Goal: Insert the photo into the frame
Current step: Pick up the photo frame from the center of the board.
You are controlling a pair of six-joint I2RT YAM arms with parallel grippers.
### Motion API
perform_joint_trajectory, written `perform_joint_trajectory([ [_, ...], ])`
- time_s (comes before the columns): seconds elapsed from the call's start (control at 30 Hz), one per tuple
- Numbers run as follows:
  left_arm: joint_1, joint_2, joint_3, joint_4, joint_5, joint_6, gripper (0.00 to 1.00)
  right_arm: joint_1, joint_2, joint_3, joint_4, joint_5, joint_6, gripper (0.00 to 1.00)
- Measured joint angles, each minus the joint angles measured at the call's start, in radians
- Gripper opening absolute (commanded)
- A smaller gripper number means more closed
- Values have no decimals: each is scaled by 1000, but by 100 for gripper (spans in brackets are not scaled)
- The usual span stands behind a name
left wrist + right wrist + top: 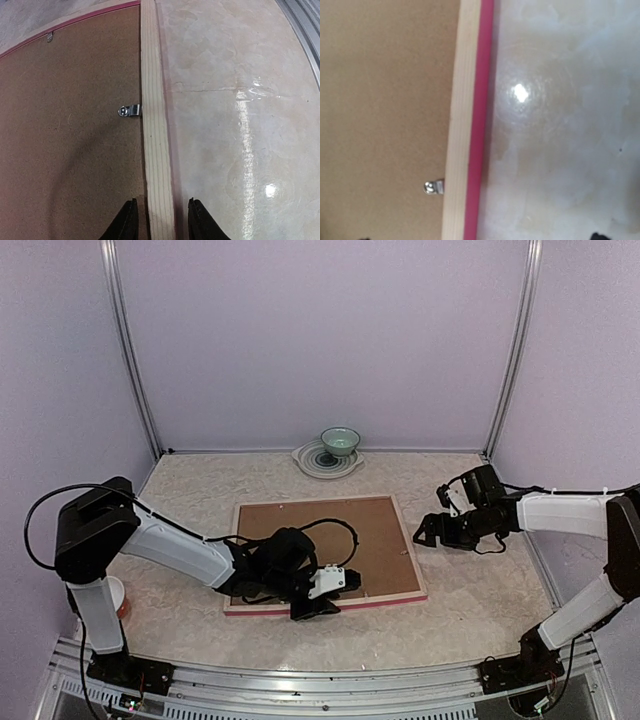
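Only the top view shows the whole frame point(312, 502). It lies face down in the middle of the counter point(200, 480), pale back up, with a pink edge along its near side. A brown backing board point(370, 540) fills it, and a black cable point(345, 528) loops over the board. The photo does not show in any view.

The left gripper point(322, 602) sits at the frame's near rail, the right gripper point(428, 532) just beside its right rail. Beyond the frame's far rail, a pale green bowl point(340, 441) stands on a plate point(305, 458). I cannot tell what is in the bowl.

The left wrist view adds what the top view hides. The left jaws stand narrow, one finger point(127, 222) over the board and the other over the counter. The wood rail runs between them with a thin gap on each side. A metal turn clip point(129, 110) reaches from that rail onto the board.

The right wrist view shows the right rail close up, with its bright pink side point(479, 125) and another clip point(434, 187). The right jaws are spread wide, holding nothing, with only dark tips at the bottom corners.
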Motion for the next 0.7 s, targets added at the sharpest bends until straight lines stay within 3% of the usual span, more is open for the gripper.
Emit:
perform_joint_trajectory([
  [0.07,3,5,5,2,-4,1,24,0,0,2,-2,0,0,95],
  [0.23,6,14,14,8,-6,0,24,0,0,3,-2,0,0,95],
  [0.37,7,19,19,11,-8,0,34,0,0,4,-3,0,0,95],
  [0.43,6,23,23,12,-8,-2,34,0,0,4,-2,0,0,95],
  [0.7,10,30,34,10,-10,-11,24,0,0,4,-2,0,0,95],
])
